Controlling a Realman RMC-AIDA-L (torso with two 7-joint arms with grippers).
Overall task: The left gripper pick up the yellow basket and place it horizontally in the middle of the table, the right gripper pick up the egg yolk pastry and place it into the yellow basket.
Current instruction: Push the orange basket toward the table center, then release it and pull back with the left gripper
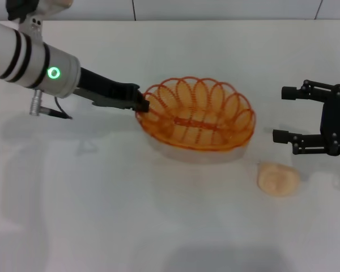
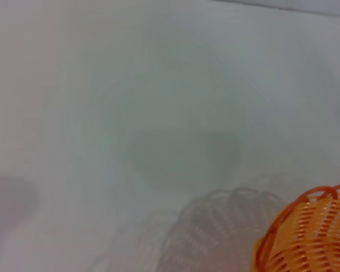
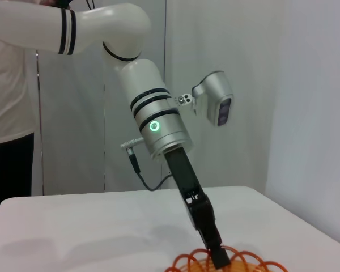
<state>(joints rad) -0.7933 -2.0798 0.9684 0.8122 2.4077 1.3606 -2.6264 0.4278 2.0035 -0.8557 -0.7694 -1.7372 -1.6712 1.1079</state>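
The yellow basket (image 1: 195, 113) hangs a little above the white table (image 1: 102, 215), near its middle, with its shadow under it. My left gripper (image 1: 143, 105) is shut on the basket's left rim. The left wrist view shows part of the basket (image 2: 311, 238) above its shadow. The right wrist view shows the left gripper (image 3: 218, 258) pinching the rim (image 3: 243, 263). The egg yolk pastry (image 1: 278, 179) lies on the table to the right of and nearer than the basket. My right gripper (image 1: 281, 113) is open and empty, to the right of the basket and beyond the pastry.
A person in a white shirt (image 3: 11, 85) stands behind the table's far side in the right wrist view. A wall runs along the table's far edge (image 1: 215, 20).
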